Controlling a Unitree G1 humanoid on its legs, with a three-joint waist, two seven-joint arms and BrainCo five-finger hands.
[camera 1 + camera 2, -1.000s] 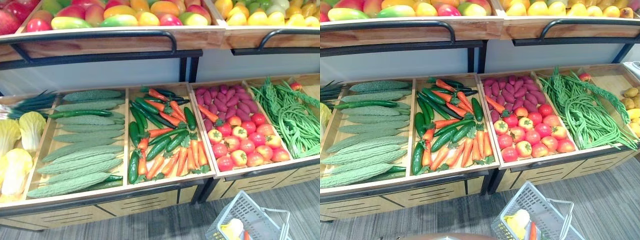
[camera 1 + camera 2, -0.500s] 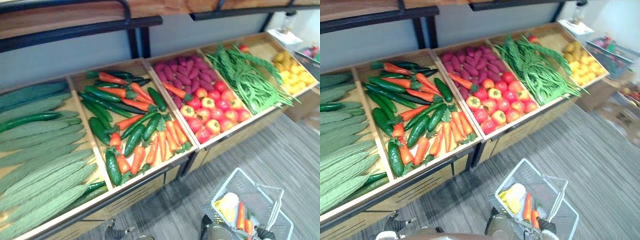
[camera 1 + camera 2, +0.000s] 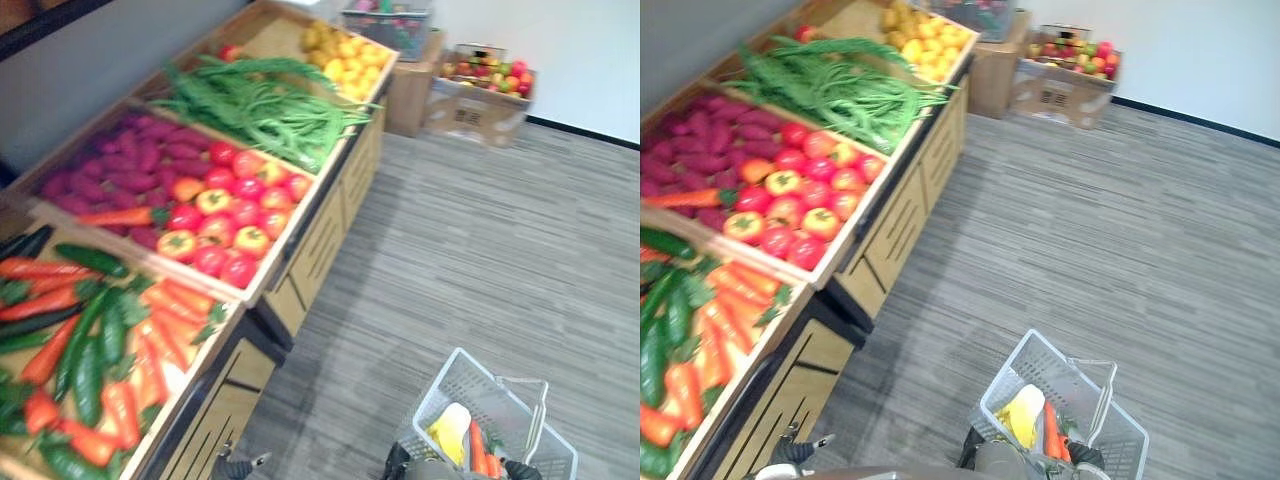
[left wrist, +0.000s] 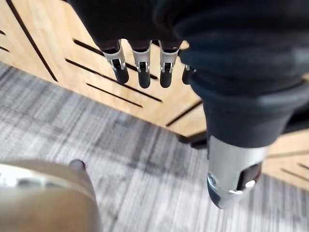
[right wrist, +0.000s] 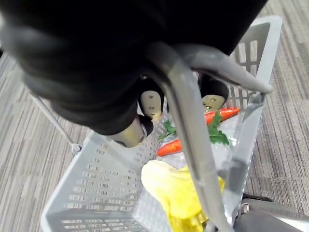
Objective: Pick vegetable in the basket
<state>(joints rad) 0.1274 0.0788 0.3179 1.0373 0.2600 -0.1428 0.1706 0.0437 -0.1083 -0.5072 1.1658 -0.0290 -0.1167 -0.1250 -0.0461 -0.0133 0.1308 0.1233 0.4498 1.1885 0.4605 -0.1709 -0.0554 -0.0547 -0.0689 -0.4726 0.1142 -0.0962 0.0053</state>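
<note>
A grey plastic basket (image 3: 448,373) hangs low above the carpet at my right side. Inside it lie a pale yellow leafy vegetable (image 5: 179,189) and carrots (image 5: 170,147) with green tops. My right hand (image 5: 150,102) is shut on the basket's grey handle (image 5: 189,126), its fingers curled round the bar. My left hand (image 4: 140,67) hangs beside the wooden front of the stand, fingers straight, nothing in it. The stand's near crate holds carrots and cucumbers (image 3: 95,350); beyond it come tomatoes (image 3: 222,220), purple sweet potatoes (image 3: 110,170) and green beans (image 3: 262,105).
The wooden stand (image 3: 320,240) runs along my left. A crate of yellow produce (image 3: 345,48) ends the row. Cardboard boxes of fruit (image 3: 482,88) stand by the far wall. Grey carpet (image 3: 480,250) stretches ahead and to the right.
The camera has swung to the right: the gourds and upper fruit shelf have left the picture, the carpet and far boxes have come in. The basket stays in my right hand.
</note>
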